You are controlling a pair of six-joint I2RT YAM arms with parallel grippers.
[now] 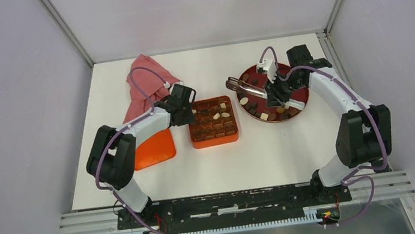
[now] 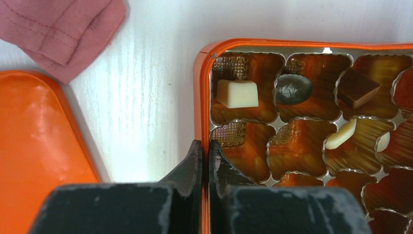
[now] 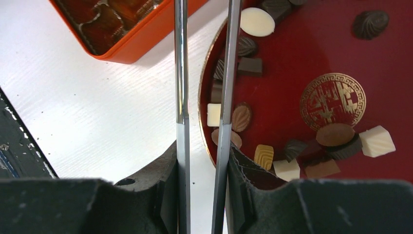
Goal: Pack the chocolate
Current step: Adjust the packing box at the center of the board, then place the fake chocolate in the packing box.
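Note:
The orange gridded box [image 1: 215, 142] lies mid-table with a few chocolate pieces in its far cells: a white block [image 2: 237, 93], a dark round one [image 2: 293, 88] and a brown block [image 2: 358, 87]. My left gripper [image 2: 205, 146] is shut on the box's left wall [image 2: 200, 87], one finger inside and one outside. Many more chocolate pieces [image 3: 257, 21] lie on the dark red plate [image 3: 302, 53]. My right gripper [image 3: 203, 151] is shut on metal tongs [image 3: 181, 73] whose blades reach over the plate's left rim. In the top view the tongs [image 1: 247, 89] hang above the plate [image 1: 298, 90].
A pink cloth [image 1: 146, 82] lies at the back left, behind the orange lid [image 1: 153, 148] left of the box. The same cloth [image 2: 63, 29] and lid [image 2: 39, 146] show left of my left gripper. The cage's walls stand around the table.

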